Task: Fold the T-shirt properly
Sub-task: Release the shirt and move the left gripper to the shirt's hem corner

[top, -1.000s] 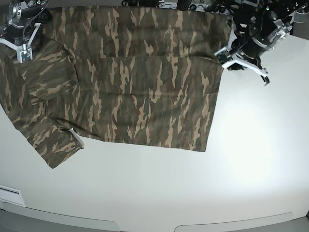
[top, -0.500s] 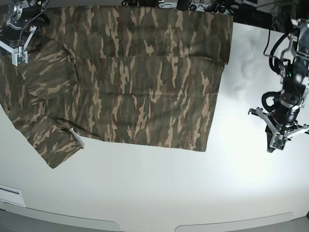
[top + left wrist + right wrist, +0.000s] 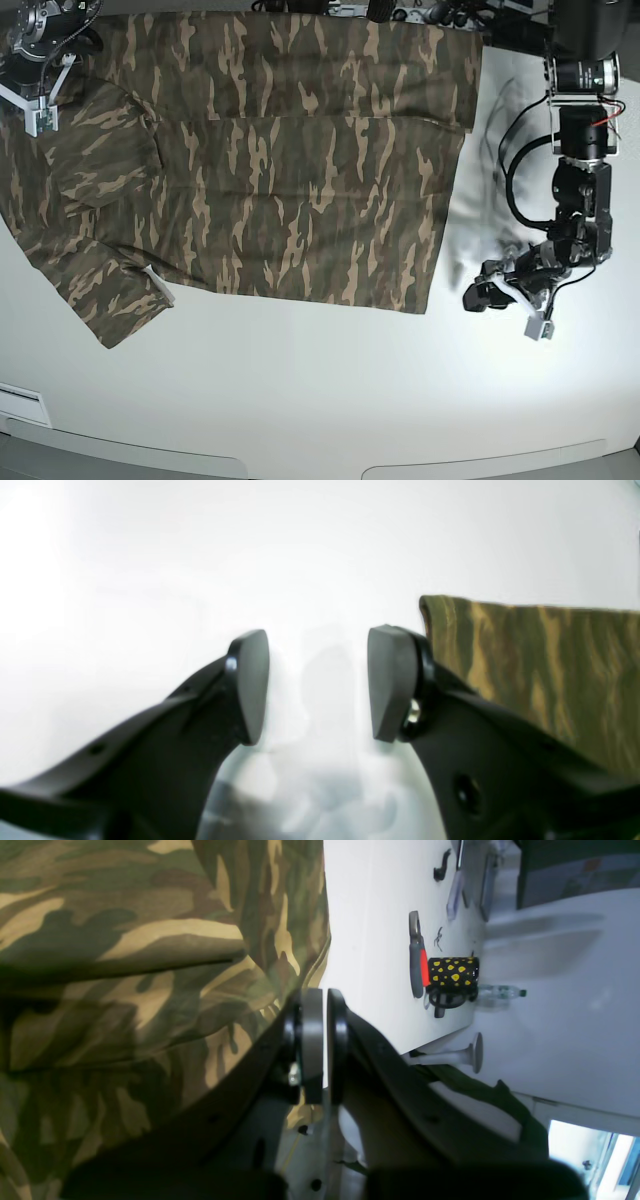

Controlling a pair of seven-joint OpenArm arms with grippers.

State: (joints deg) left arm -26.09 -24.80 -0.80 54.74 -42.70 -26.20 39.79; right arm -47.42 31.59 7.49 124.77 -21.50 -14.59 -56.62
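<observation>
I'm looking down at a broad white table [image 3: 330, 400] under bright light, with a cluttered white desk beyond it in the right wrist view. The camouflage T-shirt [image 3: 270, 190] lies flat over the table's upper left, its far strip doubled over the body and one sleeve [image 3: 110, 300] jutting toward the near left. My left gripper [image 3: 505, 300] sits low over bare table just beside the shirt's near right corner, apart from the cloth; in the left wrist view its two black pads [image 3: 250, 685] stand well apart with nothing but table between them, the shirt's edge [image 3: 530, 655] just behind one finger. My right gripper [image 3: 40, 100] hangs at the far left edge over the shirt, jaws pressed together; I think they pinch nothing, as the wrist view shows no cloth between them. On that desk stands a black mug with yellow spots [image 3: 452, 972].
</observation>
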